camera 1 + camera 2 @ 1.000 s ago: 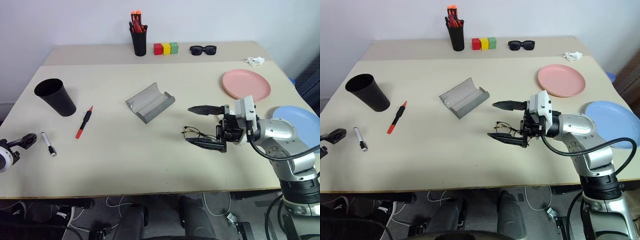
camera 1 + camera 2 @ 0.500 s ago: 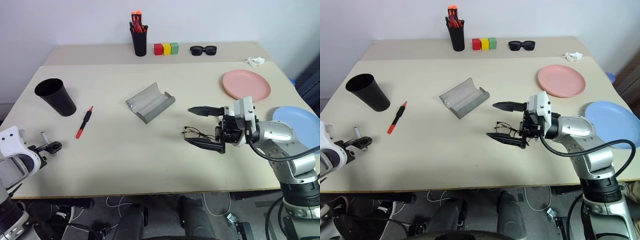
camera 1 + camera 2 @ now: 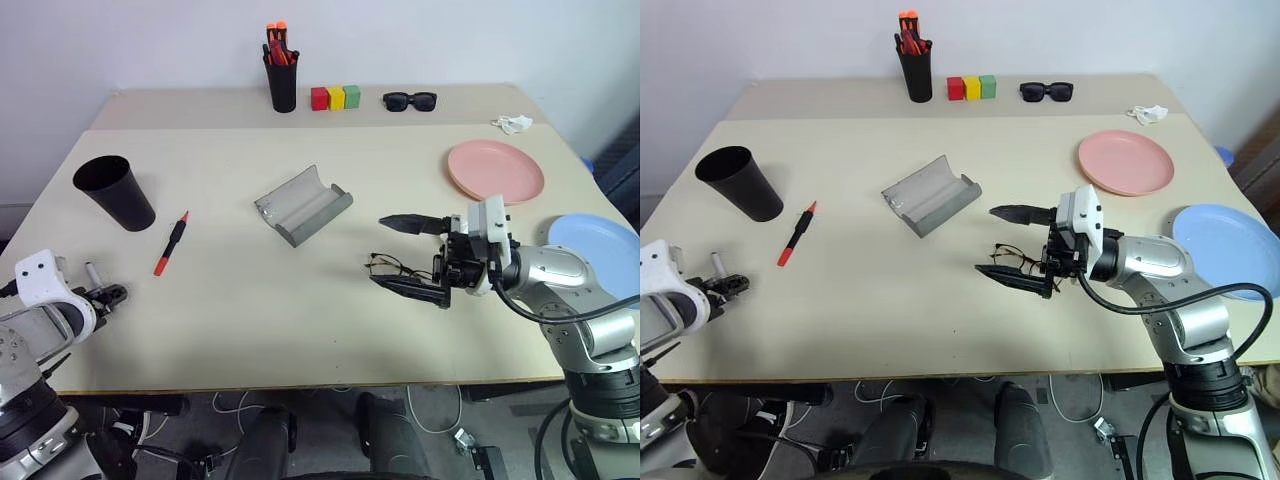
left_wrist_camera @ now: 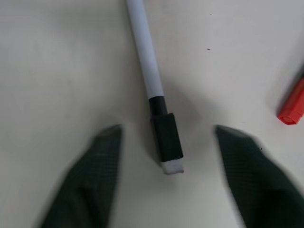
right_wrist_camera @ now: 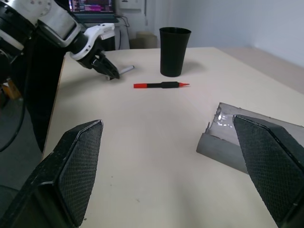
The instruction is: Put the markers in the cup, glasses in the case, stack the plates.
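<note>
The left end effector (image 4: 164, 142), open astride the light, stiff, slippery white marker (image 4: 147, 66), should pinch its barrel; right end effector (image 3: 410, 255) gapes empty

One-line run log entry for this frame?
left gripper: fingers astride white marker with black cap, not gripped | right gripper: open beside thin dark wire-framed glasses | open grey case: empty

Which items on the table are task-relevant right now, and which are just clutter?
Task items:
- red-and-black marker
- white marker, lying between the left gripper's fingers
- black cup
- wire-framed glasses by the right gripper
- open grey case
- pink plate
- blue plate

Clutter:
- pen holder
- colored blocks
- black sunglasses
- crumpled white bit
</note>
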Tool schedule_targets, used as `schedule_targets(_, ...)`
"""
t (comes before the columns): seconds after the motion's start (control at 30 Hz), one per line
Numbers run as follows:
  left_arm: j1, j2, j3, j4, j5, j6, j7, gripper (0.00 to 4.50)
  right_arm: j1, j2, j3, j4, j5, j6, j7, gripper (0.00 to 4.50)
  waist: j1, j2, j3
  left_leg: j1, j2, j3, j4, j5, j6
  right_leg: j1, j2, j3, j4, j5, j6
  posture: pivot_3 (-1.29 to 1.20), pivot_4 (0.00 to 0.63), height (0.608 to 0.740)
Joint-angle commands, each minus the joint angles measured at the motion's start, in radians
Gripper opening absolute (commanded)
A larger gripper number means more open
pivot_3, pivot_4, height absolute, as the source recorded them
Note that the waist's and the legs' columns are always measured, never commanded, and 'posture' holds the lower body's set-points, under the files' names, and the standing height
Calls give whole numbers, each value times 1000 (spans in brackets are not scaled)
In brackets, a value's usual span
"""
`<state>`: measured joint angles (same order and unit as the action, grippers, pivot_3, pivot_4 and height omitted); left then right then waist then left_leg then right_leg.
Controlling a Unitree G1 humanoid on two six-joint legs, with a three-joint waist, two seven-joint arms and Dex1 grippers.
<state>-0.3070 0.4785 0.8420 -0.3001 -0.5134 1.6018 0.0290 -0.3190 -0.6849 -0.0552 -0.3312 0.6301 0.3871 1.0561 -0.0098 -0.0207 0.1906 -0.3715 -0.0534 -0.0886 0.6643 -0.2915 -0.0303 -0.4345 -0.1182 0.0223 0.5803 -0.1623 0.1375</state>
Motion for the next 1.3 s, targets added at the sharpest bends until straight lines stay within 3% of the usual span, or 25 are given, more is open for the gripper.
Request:
schedule_targets(0.03,14,-17,0,-23,21,13,-16,788,-9,-16,-36,-37,10,-3,-9,4500,1,0,0,0,0,0,0,0,0,0,0,0,0,0,0,0,150,740)
schedule_targets(0.1,12,-12,-1,-27,34,11,-27,44,-11,-17,-37,-33,10,-3,-11,4500,0,0,0,0,0,0,0,0,0,0,0,0,0,0,0,0,150,740)
schedule_targets(0.23,23,1,12,-36,76,-125,-37,44,-16,-12,-32,-26,5,-7,-17,4500,-1,0,0,0,0,0,0,0,0,0,0,0,0,0,0,0,150,740)
schedule_targets(0.43,114,-22,19,-29,179,-652,-61,44,-18,-7,-28,-21,2,-11,-21,4500,-2,0,0,0,0,1,0,0,0,-1,0,0,-1,0,0,0,150,740)
schedule_targets(0.67,24,43,-63,79,202,-1151,-187,44,-40,7,-16,-8,-6,-14,-27,4500,22,-1,-1,-1,0,1,1,1,-2,0,0,0,-3,-1,-4,0,150,740)
schedule_targets(0.77,-70,74,-95,201,192,-1283,-218,44,-43,16,-13,-12,-6,-10,-35,4500,22,-1,-1,-1,0,1,1,1,-1,1,0,0,-3,-1,-4,0,150,740)
schedule_targets(1.03,-415,109,-297,763,290,-1673,-272,44,-62,34,-6,-12,-27,-16,-49,4500,20,-1,-1,-1,0,1,1,1,-1,1,0,-1,-2,1,0,0,150,740)
schedule_targets(1.3,-524,105,-320,1090,268,-1880,-283,44,-32,17,-37,-45,-30,-8,-77,4500,2,-1,0,-1,0,1,1,0,0,0,0,-1,-2,1,0,0,150,740)
